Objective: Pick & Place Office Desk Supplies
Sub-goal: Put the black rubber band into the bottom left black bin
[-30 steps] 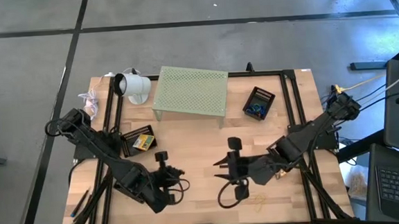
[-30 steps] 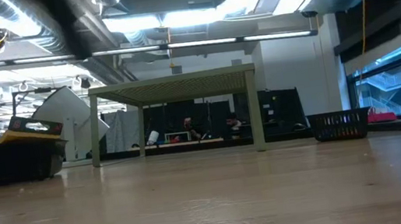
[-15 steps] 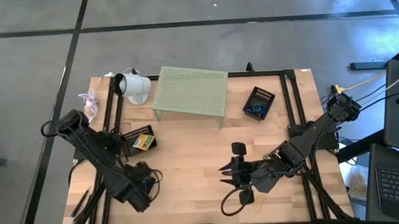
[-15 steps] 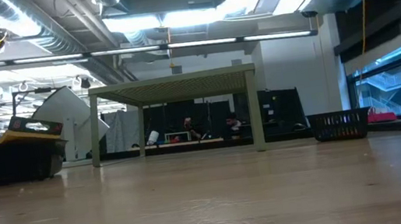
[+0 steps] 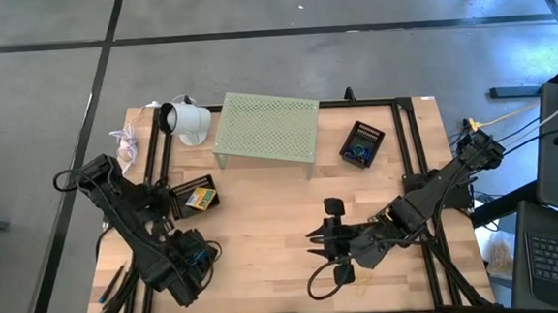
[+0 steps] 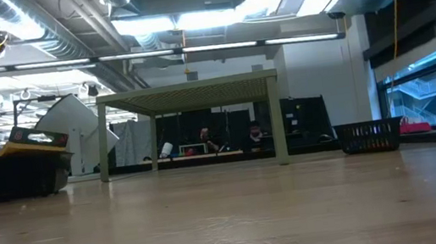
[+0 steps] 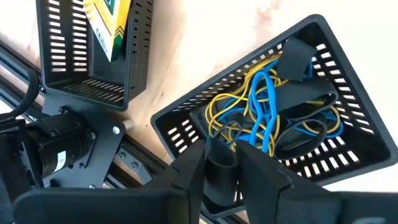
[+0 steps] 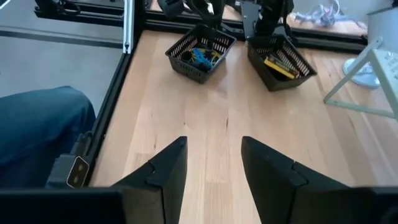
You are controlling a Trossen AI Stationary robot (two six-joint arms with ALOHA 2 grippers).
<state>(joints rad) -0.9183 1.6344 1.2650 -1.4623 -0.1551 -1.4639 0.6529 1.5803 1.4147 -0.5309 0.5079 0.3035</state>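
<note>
My left gripper [image 7: 221, 163] hangs over a black slotted basket [image 7: 186, 134] near the table's near-left corner. It is opening above a small black item. The basket holds blue and yellow rubber bands [image 7: 261, 106] and black binder clips [image 7: 308, 99]. In the high view the left arm [image 5: 190, 261] hides that basket. A second basket [image 5: 179, 190] holds a yellow-green card box [image 5: 199, 197]. My right gripper [image 5: 323, 242] is open above bare wood near the near edge. It points toward the table's left. Tan rubber bands [image 5: 364, 281] lie by it. My left gripper is opening, with a small black item [image 7: 221, 180], seemingly a binder clip, in view between its two fingers. It comes from above and points down. The item lies in the basket.
A pale green perforated riser [image 5: 266, 126] stands on legs at the far middle, with a white cup-shaped object [image 5: 186, 121] to its left. A third black basket [image 5: 362, 144] with blue items sits far right. Black frame rails run along both sides. Open wood lies between the arms.
My left arm has swung from near the table's middle toward the near-left corner and now hangs over the basket there. My right gripper has shifted slightly toward the near edge and stayed open.
</note>
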